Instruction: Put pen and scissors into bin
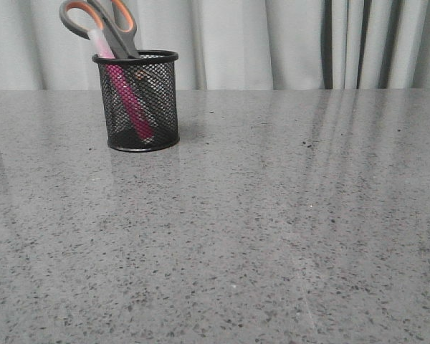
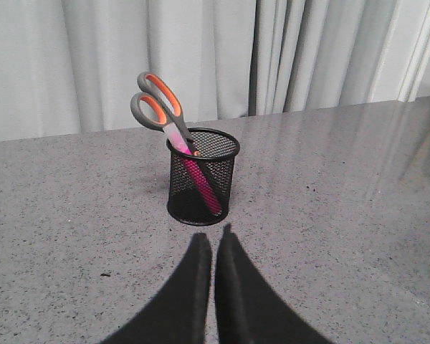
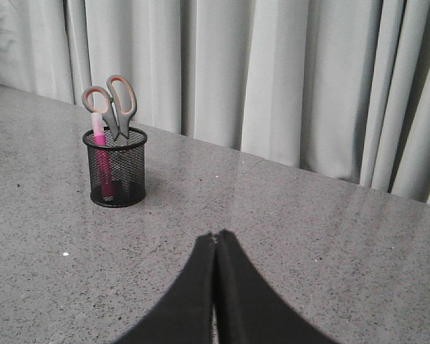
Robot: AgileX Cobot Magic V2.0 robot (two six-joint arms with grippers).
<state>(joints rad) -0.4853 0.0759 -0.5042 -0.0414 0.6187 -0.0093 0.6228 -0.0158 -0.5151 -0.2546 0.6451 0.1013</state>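
With the pen (image 1: 129, 100) and scissors (image 1: 104, 21) already leaning in the bin (image 1: 138, 100) on the desk (image 1: 272, 229), and both the left gripper (image 2: 213, 236) and right gripper (image 3: 216, 239) pinched closed and empty, only a careless arm swing might have toppled that top-heavy cup.

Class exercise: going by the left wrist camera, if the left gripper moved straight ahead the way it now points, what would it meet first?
Most likely the bin, which stands directly ahead of the shut left gripper, with bare table between them. The scissors and pen sit inside it. Depth is hard to judge.

Speckled grey table (image 1: 272, 229), pale curtains (image 1: 272, 43).
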